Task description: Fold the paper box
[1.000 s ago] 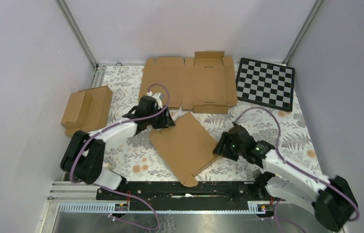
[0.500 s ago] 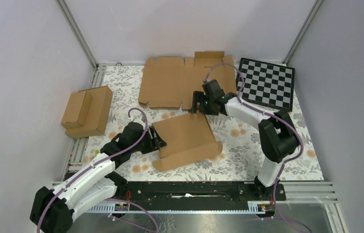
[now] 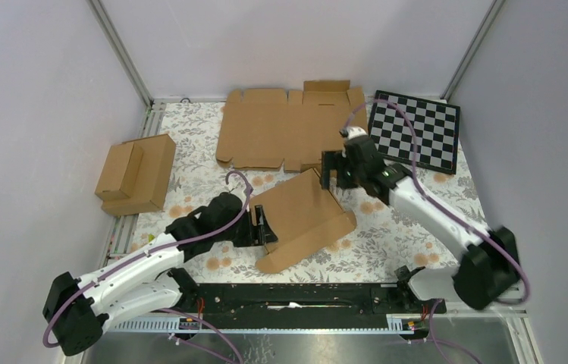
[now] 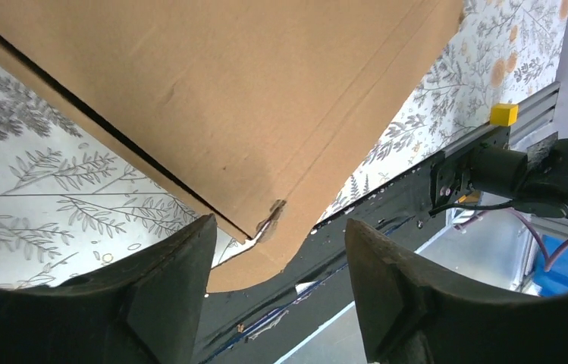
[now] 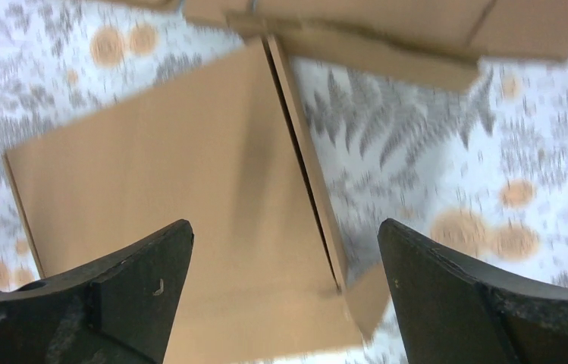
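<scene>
Cardboard work on a floral-patterned table [image 3: 432,227], seen from above with two robot arms reaching in from the near edge.

The paper box [image 3: 303,216], a shallow brown mailer, lies near the middle of the table, slightly toward the near edge. In the left wrist view its lid lies over the base with a thin dark gap along the seam, and a rounded tab pokes out at one corner.

The left gripper [image 3: 265,227] hovers at the box's left edge. Its fingers [image 4: 167,303] are spread on either side of that corner without pressing on it, so it grips nothing. The right gripper [image 3: 330,176] hovers over the box's far right corner, its fingers [image 5: 129,280] splayed wide and empty.

A second ago both claws were narrower, the right one at the box's right edge and the left one at its far left corner, and the box lay turned diagonally. Since then the box has swung round, the right arm has crossed to the far side, and both claws have let go. This looks like a regrip rather than a finished fold; the lid and tab probably need tucking in.

A larger flat cardboard blank [image 3: 280,129] lies along the far edge, a checkerboard [image 3: 415,133] in the far right corner, and two joined small boxes [image 3: 135,174] at the left edge.
</scene>
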